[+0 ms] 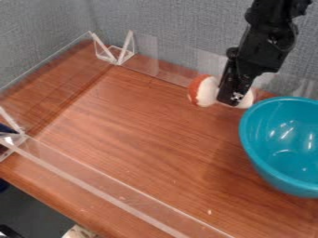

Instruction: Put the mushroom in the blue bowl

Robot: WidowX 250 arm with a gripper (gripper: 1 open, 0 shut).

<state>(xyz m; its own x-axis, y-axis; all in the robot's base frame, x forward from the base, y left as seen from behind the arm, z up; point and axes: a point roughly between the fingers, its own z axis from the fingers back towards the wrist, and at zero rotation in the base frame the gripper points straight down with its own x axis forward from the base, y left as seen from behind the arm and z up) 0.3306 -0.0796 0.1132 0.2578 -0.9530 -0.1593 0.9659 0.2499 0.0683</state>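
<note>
The mushroom (199, 91) is held just above the wooden table at the back right, its red-orange cap showing to the left of the black fingers and a cream part to their right. My gripper (232, 90) points straight down over it, its fingers closed against the mushroom's middle. The blue bowl (266, 149), deep and teal, stands just in front and to the right of the gripper, with nothing in it; its right side runs out of the picture.
Low clear plastic walls (112, 191) fence the table's front, left and back edges. White clips (121, 48) hold the back-left corner, and another clip (10, 132) sits at the left edge. Bare wood (112, 121) spreads left of the gripper.
</note>
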